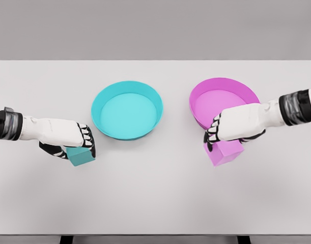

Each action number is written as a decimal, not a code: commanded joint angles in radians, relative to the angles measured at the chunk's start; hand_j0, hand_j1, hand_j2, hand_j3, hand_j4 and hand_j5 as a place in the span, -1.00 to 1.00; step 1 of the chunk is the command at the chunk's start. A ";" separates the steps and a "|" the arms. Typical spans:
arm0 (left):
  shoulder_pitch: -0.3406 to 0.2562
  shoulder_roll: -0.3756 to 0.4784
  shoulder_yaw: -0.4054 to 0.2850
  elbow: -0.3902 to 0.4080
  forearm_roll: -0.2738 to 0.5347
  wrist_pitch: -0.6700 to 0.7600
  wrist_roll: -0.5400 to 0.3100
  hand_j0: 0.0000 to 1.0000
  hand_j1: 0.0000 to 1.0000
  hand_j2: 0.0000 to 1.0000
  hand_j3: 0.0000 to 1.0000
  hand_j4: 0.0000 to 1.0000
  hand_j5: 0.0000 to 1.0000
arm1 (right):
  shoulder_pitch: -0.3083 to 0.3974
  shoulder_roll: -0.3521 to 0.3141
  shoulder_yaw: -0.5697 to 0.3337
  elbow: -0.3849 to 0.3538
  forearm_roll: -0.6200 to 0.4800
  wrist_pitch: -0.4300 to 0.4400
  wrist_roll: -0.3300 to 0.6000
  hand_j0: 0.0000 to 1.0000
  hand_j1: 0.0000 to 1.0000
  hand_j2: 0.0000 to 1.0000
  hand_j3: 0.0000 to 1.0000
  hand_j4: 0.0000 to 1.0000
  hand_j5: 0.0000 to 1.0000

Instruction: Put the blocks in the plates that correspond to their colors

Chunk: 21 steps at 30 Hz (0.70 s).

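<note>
Nearest you, the white table (155,203) runs bare across the front, and just above that stretch both of your hands are busy. On your left, the left hand (74,140) comes in from the picture's edge, fingers curled down over the teal block (81,156), which sits under the palm with its lower corner poking out below the fingertips; the grip looks closed on it, though you cannot tell from here whether the block is lifted or resting on the table. Over on your right, the right hand (231,129) reaches in from the far side, fingers wrapped over the top of the pink block (224,153), and that block shows clearly beneath the knuckles, tilted a little. Again, closed around it, contact with the table unclear. Move your eye further back: the teal plate (96,104) sits left of the middle, up and to the right of the teal block and apart from it. The pink plate (247,91) lies to the right of the middle, and your right hand and wrist overlap its near rim, with the pink block just below that rim. The two plates stand side by side, not touching, and neither holds a block.
</note>
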 commanded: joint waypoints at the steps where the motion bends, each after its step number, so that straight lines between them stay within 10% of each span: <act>1: 0.000 0.002 0.000 -0.001 -0.001 0.001 -0.001 0.24 0.24 0.24 0.24 0.24 0.24 | 0.000 0.001 -0.024 0.029 -0.008 0.002 -0.001 0.26 0.26 0.26 0.26 0.26 0.26; 21: -0.002 0.046 0.097 -0.048 0.012 0.001 -0.001 0.15 0.15 0.15 0.15 0.15 0.15 | -0.071 0.176 -0.081 0.388 0.008 0.002 -0.001 0.32 0.32 0.32 0.32 0.32 0.32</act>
